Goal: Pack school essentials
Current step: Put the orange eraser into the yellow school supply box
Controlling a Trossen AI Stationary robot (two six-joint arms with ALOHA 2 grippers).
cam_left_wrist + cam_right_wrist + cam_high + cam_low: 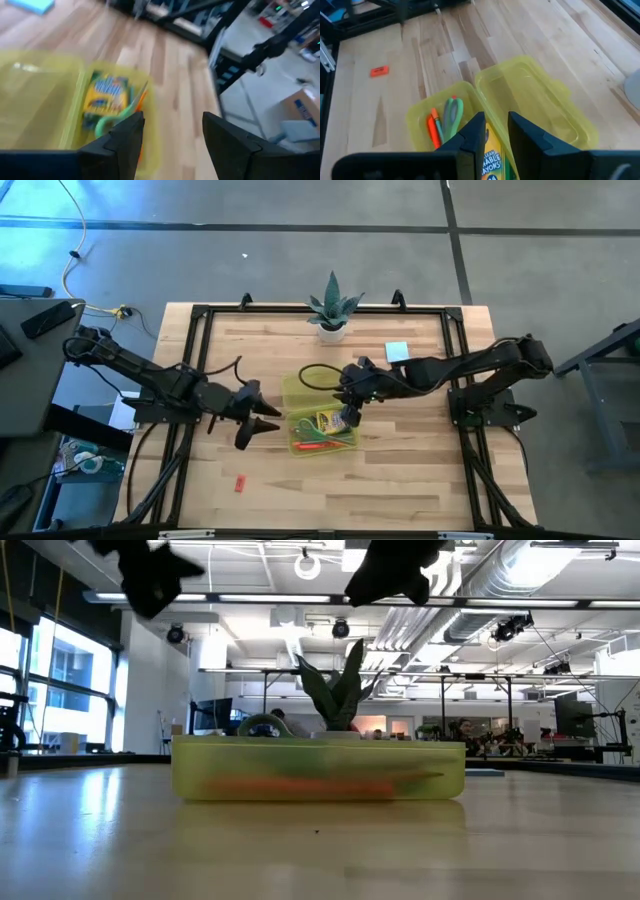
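The translucent yellow-green case [320, 418] lies open mid-table, its lid [535, 100] folded out flat toward the far edge. In its tray lie orange pens [435, 127], green-handled scissors [452, 115] and a yellow crayon box [107, 97]. My right gripper [496, 127] hovers above the tray, over the crayon box, fingers a little apart and holding nothing. My left gripper [258, 420] is open just left of the case, raised off the table [150, 580]. The red eraser [240, 482] lies on the table near the front-left. The light-blue notepad [397, 351] lies flat beyond the case.
A spiky green potted plant [331, 308] stands at the far edge behind the case. A black cable loops [315, 375] over the lid area. Black frame rails [190, 360] border the wooden table. Bare wood lies in front of the case.
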